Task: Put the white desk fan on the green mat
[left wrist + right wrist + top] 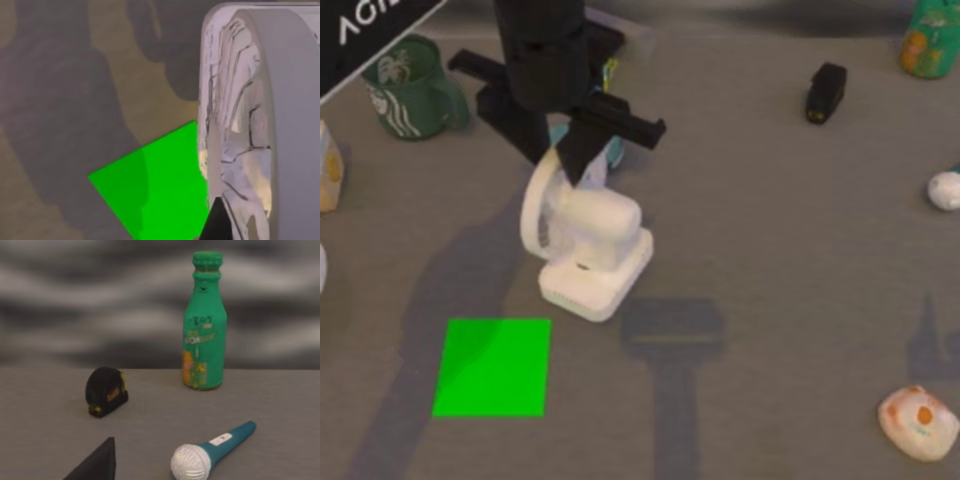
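You have the left gripper [582, 160] down over the white desk fan [588, 240], which is left of the counter's [770, 220] middle. The black fingers [588, 150] reach to the fan's round cage and motor housing and hold the fan. In the left wrist view the cage fills one side, with a dark fingertip [216, 225] beside it.

The fan's base is held up off the counter, tilted a little toward the near right. The green mat [493, 366] lies flat nearer to you and to the left of the fan, apart from its base, partly under the arm's shadow.

Your right arm does not show from above; its wrist camera looks across the far right of the counter at a green bottle [204, 322], a black tape measure [105, 391] and a teal microphone [212, 452], with one dark fingertip [95, 465] showing, so you cannot tell its state.

A dark green mug [410, 88] stands at the far left.
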